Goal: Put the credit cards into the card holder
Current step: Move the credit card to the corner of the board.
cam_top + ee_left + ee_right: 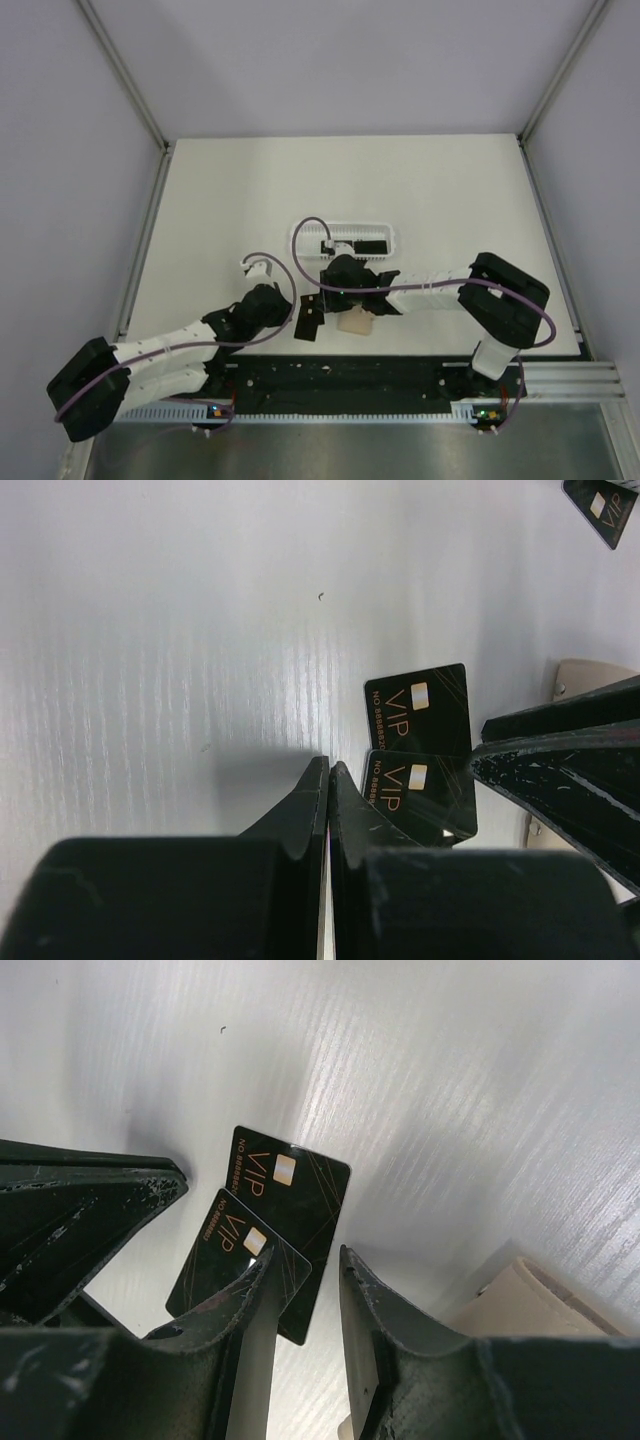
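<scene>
Risking a double pick or a skid: lowering the right gripper onto two overlapping credit cards, thin, lying flat on the smooth table and offering no raised edge. Probably dragging both together, or sliding one away instead of lifting it. Risking also a knock between arms, with the left gripper crowding in just left of the same cards. Risking a shove of the card holder, lying unheld and likely shifting under a pushed card edge.

Right jaws standing partly apart, gripping nothing visible, showing bare table in the gap. Crossing a corner of the nearer card with one finger in the wrist view, actual contact not being decidable; standing just beside the tan card holder with the other. Left jaws pressing fully together, empty, pointing at the cards from the left and apparently not touching them.

Cards lying close to the near table edge, between the two grippers. Card holder lying just to their right, below the right gripper in the top view. Standing farther off, beyond both grippers, a white basket carrying dark flat pieces too small to identify.
</scene>
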You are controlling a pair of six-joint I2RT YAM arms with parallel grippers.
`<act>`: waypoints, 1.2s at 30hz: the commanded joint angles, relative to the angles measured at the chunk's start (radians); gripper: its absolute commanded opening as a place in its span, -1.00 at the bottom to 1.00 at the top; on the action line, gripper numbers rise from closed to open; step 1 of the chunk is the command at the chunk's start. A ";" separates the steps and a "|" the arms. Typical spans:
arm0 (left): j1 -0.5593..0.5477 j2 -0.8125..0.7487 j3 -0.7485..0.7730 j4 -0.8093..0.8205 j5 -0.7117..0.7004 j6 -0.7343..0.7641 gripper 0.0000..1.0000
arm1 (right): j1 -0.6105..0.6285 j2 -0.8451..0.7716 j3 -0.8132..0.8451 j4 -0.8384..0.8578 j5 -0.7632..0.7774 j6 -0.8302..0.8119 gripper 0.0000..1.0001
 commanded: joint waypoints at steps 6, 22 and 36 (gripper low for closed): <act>0.012 0.145 0.082 0.119 -0.018 0.043 -1.00 | -0.048 0.037 -0.027 0.104 -0.115 0.035 -0.39; 0.021 0.293 0.122 0.217 0.020 0.060 -1.00 | -0.094 0.080 -0.032 0.165 -0.172 0.041 -0.39; 0.069 0.416 0.196 0.285 0.079 0.100 -1.00 | -0.153 0.118 0.018 0.174 -0.172 0.008 -0.40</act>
